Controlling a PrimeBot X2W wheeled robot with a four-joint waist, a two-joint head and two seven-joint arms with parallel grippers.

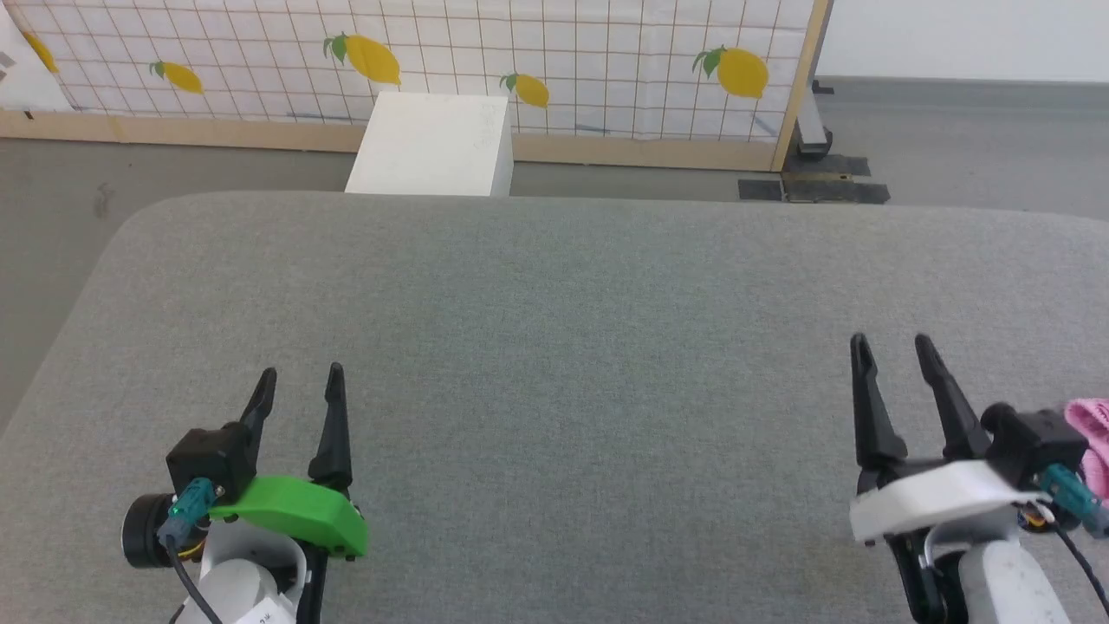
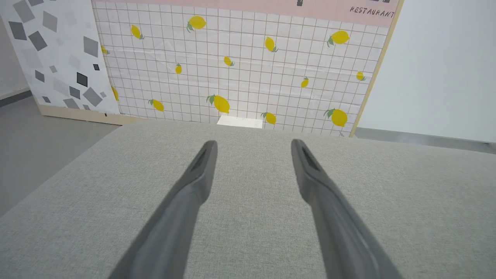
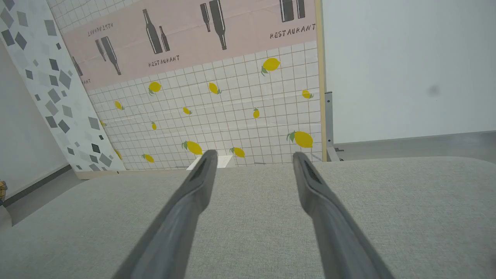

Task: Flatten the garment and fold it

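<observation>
Pink garment (image 1: 1093, 438) just peeking in at far right edge of head view, both grippers empty.

Only a small bunched bit of it shows. It seems to lie on the grey padded table (image 1: 554, 286), just beside the wrist of the right gripper (image 1: 891, 340) & clear of its fingers. The rest is out of frame, so can't tell how it's crumpled or where hem/tag sits. The left gripper (image 1: 301, 371) is well apart at near left. Both have fingers spread wide w/ nothing between them, pointing away over bare tabletop. By the look of it: soft, light, floppy cotton that won't hold shape, will drape & prob. drag a bit on the textured cover, no breakage risk. Best bet is to pinch an edge or corner, not the middle of the bunch, one gripper per corner, then draw apart to flatten.
</observation>
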